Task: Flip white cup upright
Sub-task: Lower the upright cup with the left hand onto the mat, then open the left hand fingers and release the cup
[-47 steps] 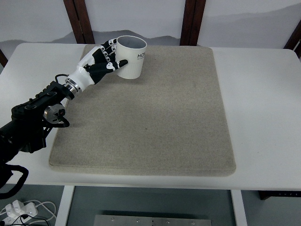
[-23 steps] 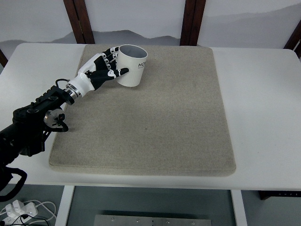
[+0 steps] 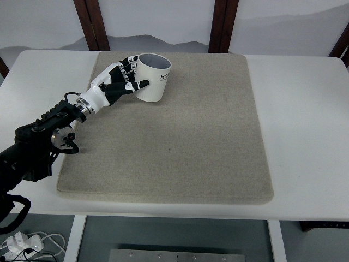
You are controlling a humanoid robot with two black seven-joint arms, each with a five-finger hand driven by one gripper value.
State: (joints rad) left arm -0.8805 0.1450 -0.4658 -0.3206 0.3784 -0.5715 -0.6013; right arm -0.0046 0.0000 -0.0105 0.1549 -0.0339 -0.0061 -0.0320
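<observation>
You see the left hand [image 3: 121,81] wrapped around the side of the white cup [image 3: 152,77], which is held mouth-up, slightly tilted, over the far left of the beige mat [image 3: 180,142] on the white surface [image 3: 305,120], so the grip steadies it there.

The cup [image 3: 152,76] is white outside, with dark lettering on its side and a grey inside. The left hand [image 3: 117,82] is black and white: white back and knuckle pieces, black palm and finger joints. Its wrist is a silver ring, and the arm [image 3: 38,142] behind it is black. The mat [image 3: 174,125] is a speckled beige-grey with a plain weave. The worktop [image 3: 305,125] is plain white. Behind it, dark brown wooden posts [image 3: 92,24] stand against a pale grey wall.
</observation>
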